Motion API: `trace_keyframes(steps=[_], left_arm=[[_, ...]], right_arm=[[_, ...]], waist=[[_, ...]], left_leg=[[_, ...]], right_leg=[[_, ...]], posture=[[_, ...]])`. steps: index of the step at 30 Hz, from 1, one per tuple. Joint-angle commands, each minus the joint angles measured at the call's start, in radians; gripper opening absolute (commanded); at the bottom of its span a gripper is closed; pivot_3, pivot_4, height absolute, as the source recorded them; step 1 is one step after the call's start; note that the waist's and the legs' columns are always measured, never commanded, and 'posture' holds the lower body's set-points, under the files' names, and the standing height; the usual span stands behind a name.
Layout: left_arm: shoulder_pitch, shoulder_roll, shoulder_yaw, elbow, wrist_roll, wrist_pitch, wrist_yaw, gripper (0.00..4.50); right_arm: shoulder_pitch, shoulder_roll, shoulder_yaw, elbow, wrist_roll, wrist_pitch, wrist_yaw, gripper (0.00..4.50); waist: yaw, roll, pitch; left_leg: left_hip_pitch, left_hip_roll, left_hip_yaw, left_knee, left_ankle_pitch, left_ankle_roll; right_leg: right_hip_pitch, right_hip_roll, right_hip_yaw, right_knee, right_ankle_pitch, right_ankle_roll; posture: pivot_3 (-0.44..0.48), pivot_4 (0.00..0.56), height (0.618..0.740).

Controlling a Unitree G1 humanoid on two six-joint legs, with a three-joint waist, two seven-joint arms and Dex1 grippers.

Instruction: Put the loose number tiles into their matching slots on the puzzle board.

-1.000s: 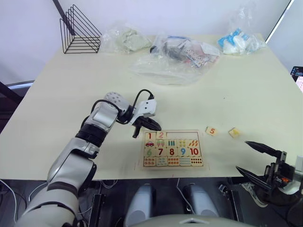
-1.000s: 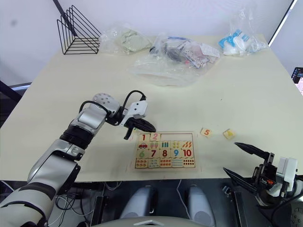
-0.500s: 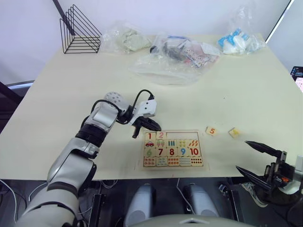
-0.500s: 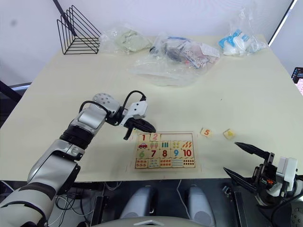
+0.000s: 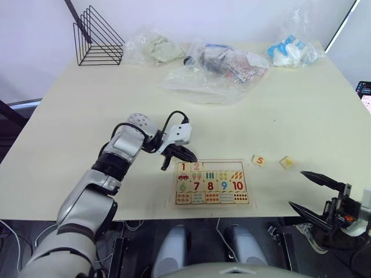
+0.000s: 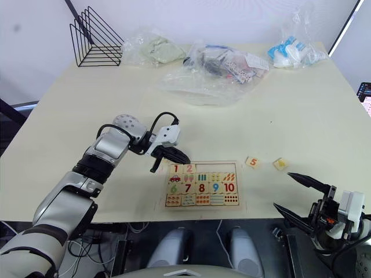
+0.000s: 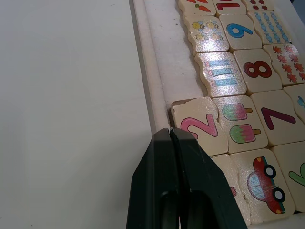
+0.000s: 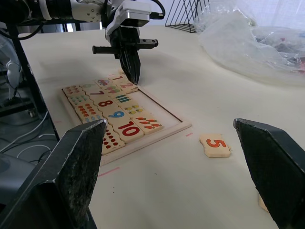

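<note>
The puzzle board [image 5: 174,186] lies near the table's front edge. Tiles 1 [image 5: 183,167] and 2 [image 5: 197,166] are in its far row. Beside them the matching slots [image 7: 165,59] show as bare wood. My left gripper [image 7: 170,131] is shut and holds nothing. Its tip rests at the board's far rim, against the corner of tile 2 [image 7: 200,126], which sits slightly askew. Right of the board, a loose 5 tile [image 5: 258,160] and another loose tile [image 5: 286,163] lie on the table; that one's numeral is unreadable. My right gripper [image 5: 295,188] hangs open off the front right edge.
A black wire rack [image 5: 95,37] stands at the back left. Clear plastic bags [image 5: 211,69] with small items lie across the back of the table, with one more [image 5: 293,52] at the back right. One more loose tile lies just beyond the board's far left corner, partly hidden by my left gripper.
</note>
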Motion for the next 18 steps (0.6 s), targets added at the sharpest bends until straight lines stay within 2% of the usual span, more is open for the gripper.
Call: trace_keyframes(steps=[1,9,13,18], left_arm=[[-0.001,0.003,0.037,-0.015,-0.004,-0.02,0.008,0.06],[0.02,-0.011,0.143,-0.046,-0.093,0.025,0.04,0.06],[0.067,-0.012,0.226,-0.15,-0.169,0.146,0.1,0.06],[0.191,-0.012,0.357,-0.318,-0.275,0.219,0.202,0.06]], right_arm=[[0.0,-0.011,-0.021,-0.022,0.01,-0.003,0.003,4.5],[-0.007,-0.008,-0.027,0.003,-0.003,-0.009,-0.006,4.5],[-0.012,-0.014,-0.036,0.026,-0.025,-0.008,-0.026,4.5],[-0.026,-0.034,-0.046,0.055,-0.06,0.008,-0.074,4.5]], waist=[[0.0,0.0,0.0],[0.0,0.0,0.0],[-0.001,0.0,0.0],[-0.001,0.0,0.0]], left_leg=[[0.0,0.0,0.0,0.0,0.0,0.0],[0.0,0.0,0.0,0.0,0.0,0.0],[0.0,0.0,-0.002,0.0,0.0,0.0],[0.0,0.001,-0.004,0.0,0.0,0.0]], right_leg=[[0.0,0.0,0.0,0.0,0.0,0.0],[0.0,0.0,0.0,0.0,0.0,0.0],[0.0,0.0,0.0,0.0,0.0,0.0],[0.0,0.0,0.001,0.001,0.0,0.0]], posture=[[0.0,0.15,0.74],[0.0,0.15,0.74],[0.0,0.15,0.74],[0.0,0.15,0.74]])
